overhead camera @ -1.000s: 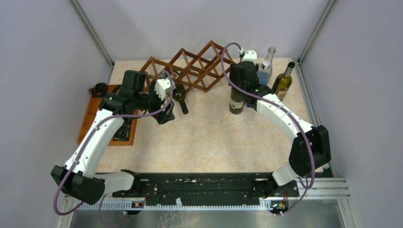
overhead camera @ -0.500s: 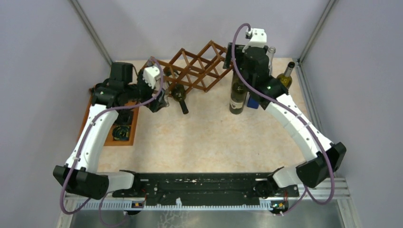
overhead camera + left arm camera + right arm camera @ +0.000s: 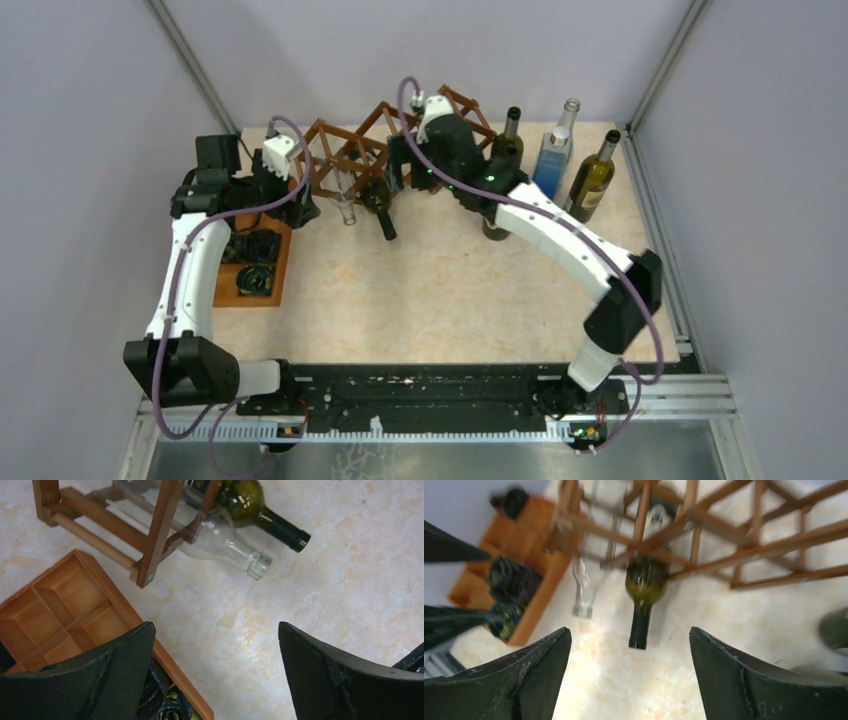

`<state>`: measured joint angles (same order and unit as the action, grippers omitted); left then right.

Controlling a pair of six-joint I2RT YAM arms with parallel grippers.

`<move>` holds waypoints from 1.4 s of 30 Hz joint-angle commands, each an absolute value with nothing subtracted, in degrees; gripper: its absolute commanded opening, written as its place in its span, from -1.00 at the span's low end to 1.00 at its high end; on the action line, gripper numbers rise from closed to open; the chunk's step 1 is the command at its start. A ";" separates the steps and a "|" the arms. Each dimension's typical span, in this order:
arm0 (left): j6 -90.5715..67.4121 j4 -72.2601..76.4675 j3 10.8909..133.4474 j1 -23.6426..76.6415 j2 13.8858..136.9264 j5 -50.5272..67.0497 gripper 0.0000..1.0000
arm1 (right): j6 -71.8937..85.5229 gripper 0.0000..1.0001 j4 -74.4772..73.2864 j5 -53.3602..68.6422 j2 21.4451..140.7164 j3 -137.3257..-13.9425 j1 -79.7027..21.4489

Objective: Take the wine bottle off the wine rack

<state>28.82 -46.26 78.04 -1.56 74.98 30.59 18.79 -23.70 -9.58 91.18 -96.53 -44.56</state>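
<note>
Top external view: the wine bottle (image 3: 381, 205), dark green, lies on its side in a low cell at the left part of the wine rack (image 3: 320, 124), its body among the sticks and its dark neck poking out toward the arms. Just to its left a clear glass bottle (image 3: 345, 207) lies the same way in the neighbouring cell, with its mouth also pointing out of the rack. The rack stands at the far side of the pale marbled surface (image 3: 450, 290).

The right tool (image 3: 629, 632) hovers above the rack and looks down on the green bottle. Its fingers are spread wide and nothing is between them. The left tool (image 3: 215, 630) hangs near the rack's left end, over the surface beside the wooden compartment tray (image 3: 75, 600). It too is spread wide and holds nothing.

Dark objects sit in the tray's near compartments. At the far right several bottles stand upright, among them a dark bottle (image 3: 510, 128), a blue-tinted bottle (image 3: 555, 150) and an olive bottle (image 3: 594, 178).
</note>
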 commanded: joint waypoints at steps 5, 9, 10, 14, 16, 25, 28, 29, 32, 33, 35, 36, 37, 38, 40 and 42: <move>32.99 -44.55 73.17 -7.87 74.00 36.65 0.97 | 22.72 0.71 -26.44 4.77 105.20 -99.80 -44.67; 34.15 -43.82 70.84 -9.11 73.23 37.67 0.96 | 24.69 0.71 -24.17 8.35 109.44 -102.76 -44.82; 34.18 -43.70 70.69 -9.58 73.28 38.07 0.96 | 25.22 0.71 -23.73 9.31 110.56 -103.95 -44.79; 34.44 -43.62 70.67 -11.49 74.49 38.02 0.94 | 27.31 0.72 -23.97 13.25 116.54 -109.79 -44.94; 34.81 -43.61 70.43 -12.00 74.87 37.69 0.94 | 27.90 0.73 -24.64 14.56 119.57 -113.82 -45.04; 36.21 -43.20 69.68 -13.19 74.12 38.84 0.96 | 31.44 0.74 -26.46 19.57 130.69 -125.67 -45.04; 35.88 -43.49 70.31 -13.22 73.88 39.81 0.97 | 31.74 0.74 -27.54 19.87 133.62 -129.00 -45.02; 35.78 -43.65 70.41 -13.20 73.88 40.07 0.97 | 31.80 0.75 -28.00 20.03 134.54 -130.04 -44.97; 35.68 -43.64 70.52 -13.20 73.68 40.77 0.97 | 32.60 0.70 -28.01 21.03 136.82 -131.83 -44.86; 35.68 -43.61 70.49 -13.19 73.66 40.85 0.97 | 33.06 0.68 -27.46 21.86 137.23 -131.91 -44.85; 35.75 -43.47 70.37 -13.19 73.73 41.02 0.97 | 34.20 0.60 -26.15 23.19 137.97 -131.92 -44.88; 35.81 -43.47 70.40 -13.20 73.83 41.04 0.97 | 34.76 0.56 -25.58 23.70 138.28 -131.92 -44.92; 35.91 -43.46 70.36 -13.21 73.85 41.04 0.97 | 35.14 0.52 -25.14 24.13 138.54 -131.92 -44.95; 36.05 -43.50 70.26 -13.19 73.84 41.09 0.97 | 35.51 0.48 -24.80 24.32 138.74 -131.88 -44.91; 36.21 -43.45 70.11 -13.20 73.62 41.21 0.97 | 36.07 0.40 -24.13 24.45 138.94 -131.76 -44.99; 36.29 -43.24 69.72 -13.19 73.29 41.56 0.97 | 36.88 0.28 -23.13 24.59 138.87 -131.46 -45.00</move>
<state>34.83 -44.14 70.02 -12.91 74.67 38.96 34.94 -28.71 22.83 139.00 -128.42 -44.80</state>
